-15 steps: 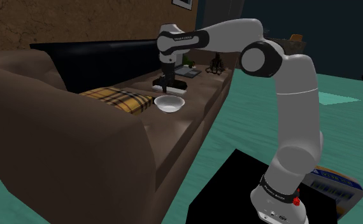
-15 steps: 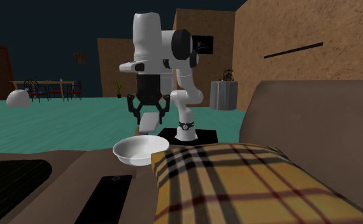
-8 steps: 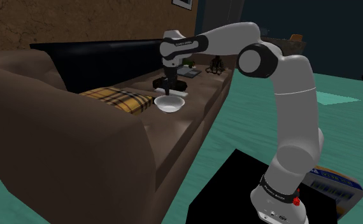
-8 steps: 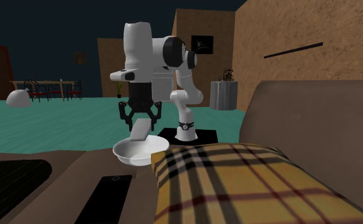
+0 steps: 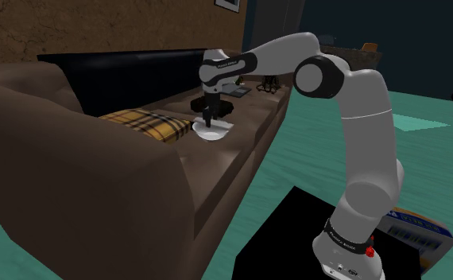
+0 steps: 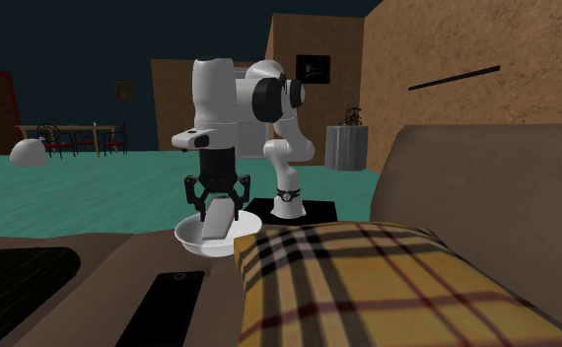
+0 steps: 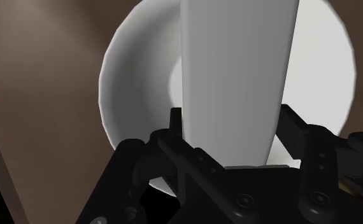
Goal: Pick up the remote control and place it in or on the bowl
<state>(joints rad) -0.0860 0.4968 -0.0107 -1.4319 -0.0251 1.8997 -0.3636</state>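
I'm in the placing step: the pick is done, and what's left is the release. The jaws are clamped on the remote control (image 6: 216, 223), parted only as wide as its body, one finger pressed to each long side. The remote is drawn as a plain pale slab and is held level, a little left of centre in the second exterior view. It reaches across the top of the white bowl (image 6: 188, 240). I cannot tell from that angle whether it touches the bowl.

In the wrist view the remote (image 7: 237, 83) runs straight out from between the fingers and across the middle of the bowl (image 7: 132, 76), so I judge it well centred over the opening. In the shoulder view the arm (image 5: 368, 119) reaches from the lower right to the frame's centre, where the bowl (image 5: 213, 137) sits on the brown sofa (image 5: 98, 183), just right of a yellow plaid cushion (image 5: 149, 123).

Next I would ease down until the remote rests, open the jaws, then lift straight up clear of the rim. The remote looks longer than the bowl is wide, so I expect it to tip and lean on the rim once freed. Releasing from too high could bounce it out onto the seat.
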